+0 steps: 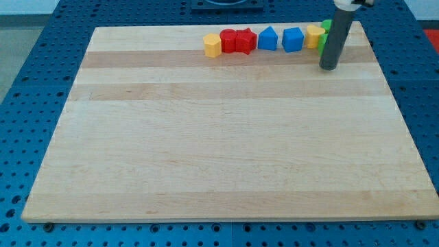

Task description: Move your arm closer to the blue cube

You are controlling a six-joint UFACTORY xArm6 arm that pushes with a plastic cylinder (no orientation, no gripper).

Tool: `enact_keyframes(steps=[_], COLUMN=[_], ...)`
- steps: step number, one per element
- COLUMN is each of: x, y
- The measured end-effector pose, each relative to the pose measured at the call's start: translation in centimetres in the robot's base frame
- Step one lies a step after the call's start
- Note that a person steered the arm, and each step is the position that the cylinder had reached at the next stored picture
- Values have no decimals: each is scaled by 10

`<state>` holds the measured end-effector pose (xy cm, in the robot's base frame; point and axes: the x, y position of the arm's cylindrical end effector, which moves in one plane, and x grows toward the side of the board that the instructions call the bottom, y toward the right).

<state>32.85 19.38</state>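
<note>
Gripper absent: only a dark rod is fitted, so nothing can be spread, pressed together or pinched. My tip (330, 66) is set on the surface (219, 151) toward the view's top right. The blue cube (293, 39) is seen at about ten o'clock from my tip, near it but not touching, in a row of blocks along the top edge. A yellow block (314, 36) and a partly hidden green block (326, 36) lie between cube and rod. Further along the row at nine o'clock, a blue house-shaped block (267, 38), a red block (245, 40), another red block (228, 40) and a yellow block (212, 45) are found. The approach is judged under way; a short slide toward ten o'clock is called for, kept below the row so that nothing is knocked.
</note>
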Motion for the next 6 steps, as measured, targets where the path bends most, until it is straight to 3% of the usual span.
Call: enact_keyframes(steps=[1, 3, 5, 6], x=[0, -1, 15, 16], y=[0, 81, -30, -56])
